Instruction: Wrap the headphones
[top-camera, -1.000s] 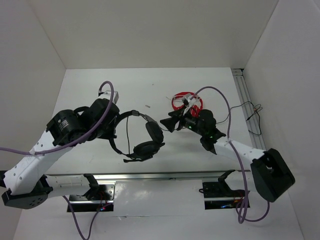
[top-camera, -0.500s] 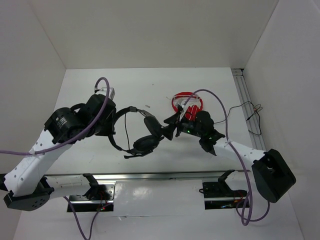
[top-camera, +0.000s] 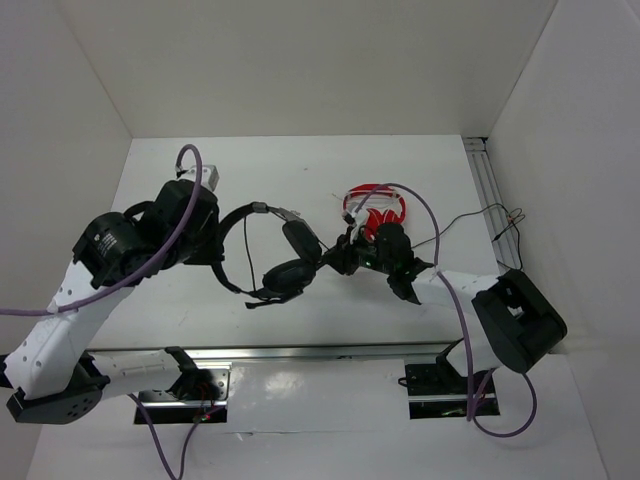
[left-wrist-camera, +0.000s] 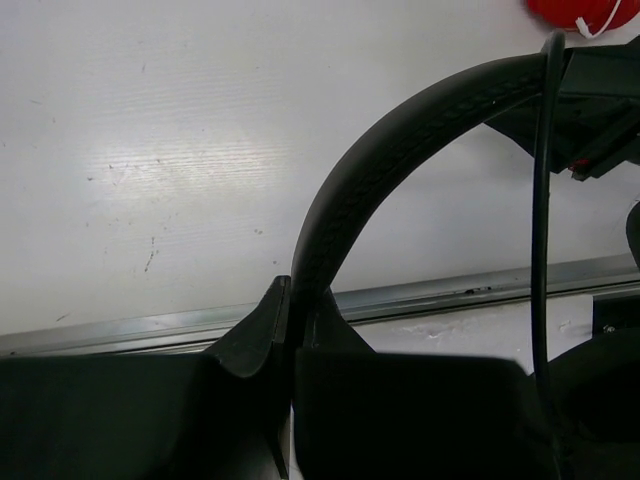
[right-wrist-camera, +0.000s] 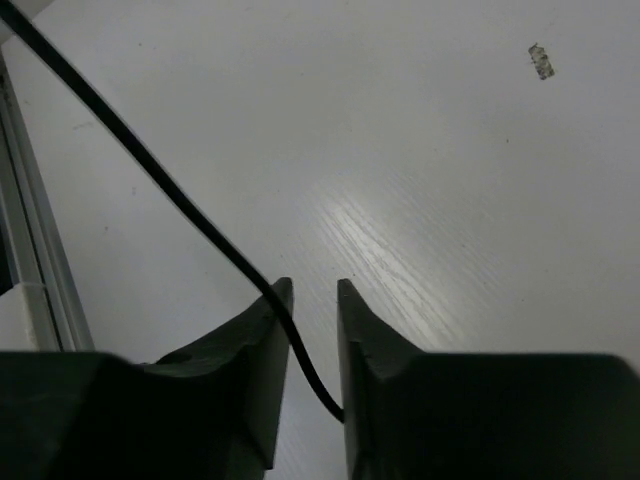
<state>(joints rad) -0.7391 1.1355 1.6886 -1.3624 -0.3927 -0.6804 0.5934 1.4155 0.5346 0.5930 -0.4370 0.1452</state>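
The black headphones (top-camera: 290, 278) hang above the table between the two arms. My left gripper (top-camera: 221, 252) is shut on the headphones' headband (left-wrist-camera: 400, 140), which arcs up and to the right from the left gripper (left-wrist-camera: 290, 310) in the left wrist view. My right gripper (top-camera: 336, 258) sits just right of the earcups. In the right wrist view the right gripper (right-wrist-camera: 312, 290) is open by a narrow gap. The thin black cable (right-wrist-camera: 180, 200) runs down from the upper left into that gap, against the left finger, wider gap than cable.
Red-and-white headphones (top-camera: 375, 205) lie on the table behind the right gripper. Thin loose wires (top-camera: 490, 225) trail at the right by a side rail (top-camera: 490, 185). A metal rail (top-camera: 300, 350) runs along the table's near edge.
The right gripper has moved down beside the earcups and its jaws have narrowed around the cable. The left arm has shifted the headphones slightly up and back.
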